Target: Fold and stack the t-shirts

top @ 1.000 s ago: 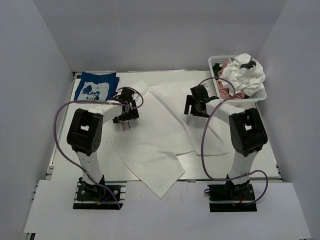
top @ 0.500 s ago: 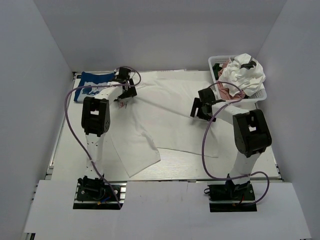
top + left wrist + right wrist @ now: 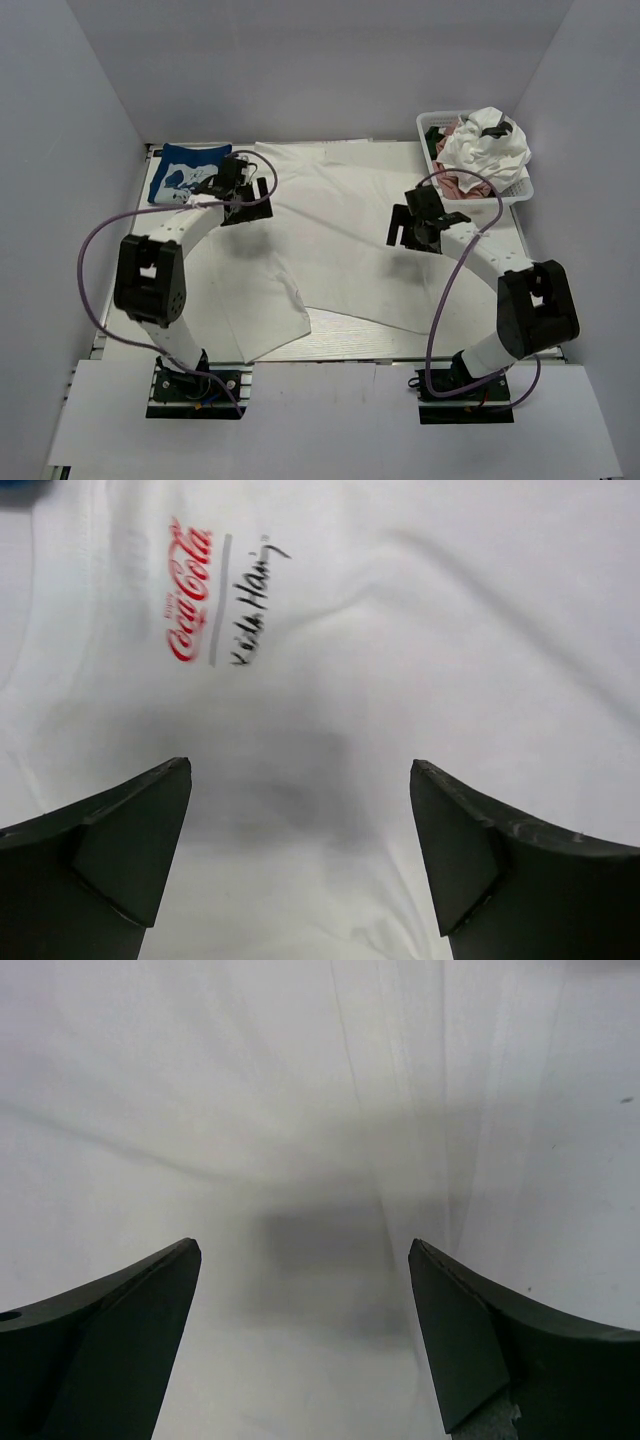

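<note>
From above, the big white t-shirt [image 3: 330, 230] lies spread out on the table [image 3: 385, 340]. Its long way runs from left to right, a bit slanted. The left gripper [image 3: 238, 192] hangs over its far left part and the right gripper [image 3: 412, 225] over its right side. Both are wide open and hold nothing. A blue t-shirt [image 3: 185, 170] lies flat in the far left corner. The basket [image 3: 430, 122] holds a heap of more shirts [image 3: 490, 145] (white on top, pink under).

In the left wrist view, the left gripper [image 3: 300, 780] gapes. The white t-shirt [image 3: 420, 630] is right under it, soft and smooth, with the red logo [image 3: 190, 590] ahead and to the left.

In the right wrist view, the right gripper [image 3: 303, 1260] gapes too, over the white t-shirt [image 3: 250, 1110] with its long soft creases. I think each arm is closest to its own side for the fold.
</note>
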{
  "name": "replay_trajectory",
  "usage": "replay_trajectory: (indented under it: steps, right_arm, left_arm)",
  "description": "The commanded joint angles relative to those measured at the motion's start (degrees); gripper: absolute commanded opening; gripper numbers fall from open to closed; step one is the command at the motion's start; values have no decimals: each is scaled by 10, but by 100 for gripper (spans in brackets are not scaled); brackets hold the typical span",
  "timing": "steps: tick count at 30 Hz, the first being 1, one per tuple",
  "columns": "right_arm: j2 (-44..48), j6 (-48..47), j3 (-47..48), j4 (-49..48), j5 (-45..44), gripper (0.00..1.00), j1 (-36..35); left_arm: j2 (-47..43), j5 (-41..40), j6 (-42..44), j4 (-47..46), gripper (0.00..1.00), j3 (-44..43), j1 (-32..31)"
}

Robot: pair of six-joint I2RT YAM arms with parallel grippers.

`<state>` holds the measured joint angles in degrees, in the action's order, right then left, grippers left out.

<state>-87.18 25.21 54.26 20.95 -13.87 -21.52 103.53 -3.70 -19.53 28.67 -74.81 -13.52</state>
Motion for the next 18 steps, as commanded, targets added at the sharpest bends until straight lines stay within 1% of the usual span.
replay_trajectory:
  steps: [1, 3, 4, 5, 6, 8, 9, 11, 13, 15, 17, 18]
  right_arm:
    - [10, -23, 43, 12, -35, 90, 0]
    - [-3, -32, 61, 10, -49, 90, 2]
    - [-11, -32, 72, 30, -55, 90, 2]
    - [-40, -40, 110, 49, -61, 90, 3]
    - [-48, -43, 117, 52, -69, 90, 2]
    - [-78, -59, 138, 44, -66, 90, 9]
    - [-95, -61, 144, 41, -63, 90, 6]
    - [-110, -73, 157, 35, -56, 90, 7]
    - [-140, -80, 175, 29, -54, 90, 7]
    - [-167, -82, 196, 32, -56, 90, 9]
    - [-178, -84, 204, 34, -64, 90, 12]
    - [-192, -84, 211, 37, -68, 90, 14]
  left_arm:
    - [-65, 34, -43, -28, 100, 61, -19]
    - [-73, 22, -48, -35, 100, 94, -25]
    - [-73, 14, -55, -26, 100, 115, -25]
    - [-73, 5, -55, -20, 100, 124, -30]
    - [-73, -3, -72, -19, 100, 148, -30]
    - [-78, -3, -83, -13, 100, 175, -30]
    - [-78, -3, -98, -13, 100, 204, -30]
    - [-84, -3, -117, -13, 100, 228, -30]
    - [-90, -16, -146, 8, 100, 257, -30]
    - [-97, -52, -168, 48, 100, 278, -30]
    - [-97, -75, -227, 80, 100, 289, -30]
    - [-97, -67, -244, 114, 100, 296, -24]
